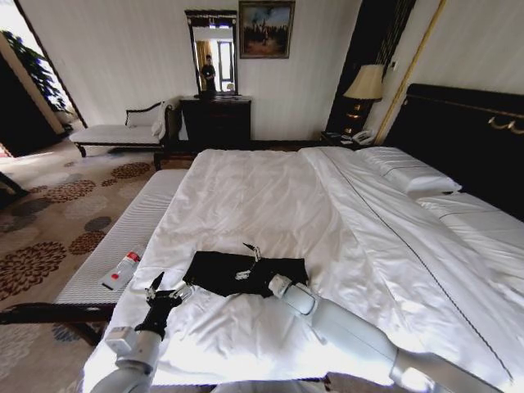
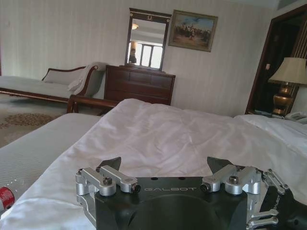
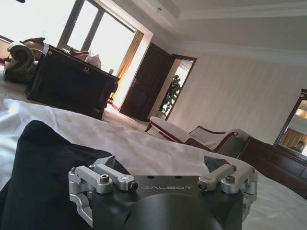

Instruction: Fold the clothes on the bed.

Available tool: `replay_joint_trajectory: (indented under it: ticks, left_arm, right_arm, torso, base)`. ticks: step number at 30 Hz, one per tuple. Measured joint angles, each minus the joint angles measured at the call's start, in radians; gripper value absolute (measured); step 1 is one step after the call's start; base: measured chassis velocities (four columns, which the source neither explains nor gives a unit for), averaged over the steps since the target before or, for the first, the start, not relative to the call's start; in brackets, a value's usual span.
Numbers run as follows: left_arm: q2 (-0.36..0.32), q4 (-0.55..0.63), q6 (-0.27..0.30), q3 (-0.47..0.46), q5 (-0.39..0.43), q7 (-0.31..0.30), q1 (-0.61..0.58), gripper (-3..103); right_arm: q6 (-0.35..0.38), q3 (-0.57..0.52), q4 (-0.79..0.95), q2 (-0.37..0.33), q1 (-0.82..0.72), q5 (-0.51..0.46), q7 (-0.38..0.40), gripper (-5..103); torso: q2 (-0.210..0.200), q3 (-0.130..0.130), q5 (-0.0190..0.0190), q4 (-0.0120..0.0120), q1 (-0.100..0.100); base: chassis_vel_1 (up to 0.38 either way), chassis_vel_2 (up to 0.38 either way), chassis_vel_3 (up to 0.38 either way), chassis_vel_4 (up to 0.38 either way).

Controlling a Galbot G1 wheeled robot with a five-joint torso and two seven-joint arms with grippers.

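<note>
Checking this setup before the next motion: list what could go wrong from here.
The T-shirt lies folded flat near the bed's foot edge, so a pull might drag it off. The open left gripper hovers over bare duvet and could pinch that. The open right gripper, at the folded fabric, may catch several layers.

1. You've got a black left gripper (image 1: pixel 160 288) with thin dark fingers on a silver-grey wrist block.
2. Your right arm (image 1: pixel 344 327) is a smooth, pale grey tube, jointed in rounded segments.
3. Up close, the left gripper (image 2: pixel 165 165) has a matte black body with "GALBOT" stamped in grey.
4. See the silver linkage bars either side, each pinned with dark hex screws.
5. Its fingertips (image 2: pixel 111 164) are dark, pointed wedges.
6. Your right gripper (image 3: pixel 160 163) matches: black housing, same lettering, silver links, dark screws.
</note>
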State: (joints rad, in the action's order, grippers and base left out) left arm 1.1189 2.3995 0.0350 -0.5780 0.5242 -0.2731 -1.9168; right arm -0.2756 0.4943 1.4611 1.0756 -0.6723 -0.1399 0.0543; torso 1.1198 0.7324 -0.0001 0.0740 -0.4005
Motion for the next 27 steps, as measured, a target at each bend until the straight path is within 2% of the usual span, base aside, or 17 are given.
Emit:
replay_joint_trajectory:
  ticks: [1,2,3,4,5,6,8,11,15,17,20,22,25,26,27]
  left_arm:
    - [0.000,0.000,0.000,0.000,0.000,0.000,0.000,100]
    - [0.002,0.003,-0.001,-0.008,-0.008,-0.001,-0.008,100]
    - [0.005,0.008,-0.009,-0.023,-0.027,0.001,-0.023,100]
    - [0.008,0.012,-0.015,-0.028,-0.037,0.003,-0.032,100]
    - [0.008,0.012,-0.015,-0.028,-0.037,0.003,-0.032,100]
    - [0.010,0.016,-0.020,-0.030,-0.051,0.004,-0.039,100]
    - [0.013,0.025,-0.016,-0.027,-0.088,0.003,-0.047,100]
    - [0.017,0.032,-0.012,-0.017,-0.127,-0.005,-0.055,100]
    - [0.027,0.037,-0.012,-0.005,-0.169,-0.012,-0.066,100]
    - [0.033,0.037,-0.014,0.007,-0.190,-0.018,-0.068,100]
    - [0.035,0.034,-0.031,0.034,-0.237,-0.024,-0.073,100]
    - [0.035,0.034,-0.037,0.038,-0.250,-0.024,-0.076,100]
    - [0.033,0.033,-0.072,0.042,-0.296,-0.020,-0.089,100]
    - [0.033,0.033,-0.072,0.042,-0.296,-0.020,-0.089,100]
    - [0.032,0.025,-0.090,0.040,-0.311,-0.016,-0.089,100]
  right_arm:
    - [0.000,0.000,0.000,0.000,0.000,0.000,0.000,100]
    - [-0.003,0.013,-0.031,0.030,0.013,0.000,0.001,100]
    - [-0.006,0.039,-0.091,0.101,0.025,-0.001,0.002,100]
    - [-0.006,0.049,-0.123,0.137,0.026,-0.003,0.003,100]
    - [-0.006,0.049,-0.123,0.137,0.026,-0.003,0.003,100]
    - [-0.009,0.056,-0.163,0.177,0.022,-0.004,0.008,100]
    - [-0.016,0.058,-0.211,0.214,0.012,0.007,0.012,100]
    - [-0.019,0.059,-0.220,0.220,0.003,0.015,0.013,100]
    - [-0.009,0.045,-0.171,0.202,-0.017,0.005,0.033,100]
    - [0.015,0.003,-0.112,0.179,-0.033,-0.035,0.061,100]
    - [0.056,-0.137,-0.027,0.116,-0.109,-0.100,0.128,100]
    - [0.064,-0.177,-0.009,0.096,-0.139,-0.112,0.133,100]
    - [0.098,-0.327,0.094,-0.003,-0.271,-0.209,0.154,100]
    - [0.098,-0.327,0.094,-0.003,-0.271,-0.209,0.154,100]
    - [0.108,-0.380,0.144,-0.033,-0.320,-0.243,0.164,100]
  torso:
    - [0.000,0.000,0.0000,0.0000,0.000]
    - [0.000,0.000,-0.0002,0.0003,0.000]
    - [0.000,0.000,0.0001,0.0000,0.000]
    - [0.000,0.000,0.0001,-0.0002,0.000]
    - [0.000,0.000,0.0001,-0.0002,0.000]
    - [0.000,0.000,-0.0004,0.0000,0.000]
    - [0.000,0.000,-0.0001,0.0003,0.000]
    - [0.000,0.000,-0.0002,0.0004,0.000]
    - [0.000,0.000,0.0001,0.0004,0.000]
    - [0.000,0.000,0.0000,0.0003,0.000]
    - [0.000,0.000,-0.0001,0.0002,0.000]
    - [0.000,0.000,0.0000,0.0002,0.000]
    - [0.000,0.000,0.0003,0.0010,0.000]
    - [0.000,0.000,0.0003,0.0010,0.000]
    - [0.000,0.000,0.0004,0.0010,0.000]
  base:
    - [0.000,0.000,0.000,0.000]
    - [0.000,0.000,0.000,0.000]
    - [0.000,0.000,0.000,0.000]
    - [0.000,0.000,0.000,0.000]
    - [0.000,0.000,0.000,0.000]
    - [0.000,0.000,0.000,0.000]
    - [0.000,0.000,0.000,0.000]
    - [0.000,0.000,0.000,0.000]
    - [0.000,0.000,0.000,0.000]
    - [0.000,0.000,0.000,0.000]
    - [0.000,0.000,0.000,0.000]
    - [0.000,0.000,0.000,0.000]
    - [0.000,0.000,0.000,0.000]
    - [0.000,0.000,0.000,0.000]
    - [0.000,0.000,0.000,0.000]
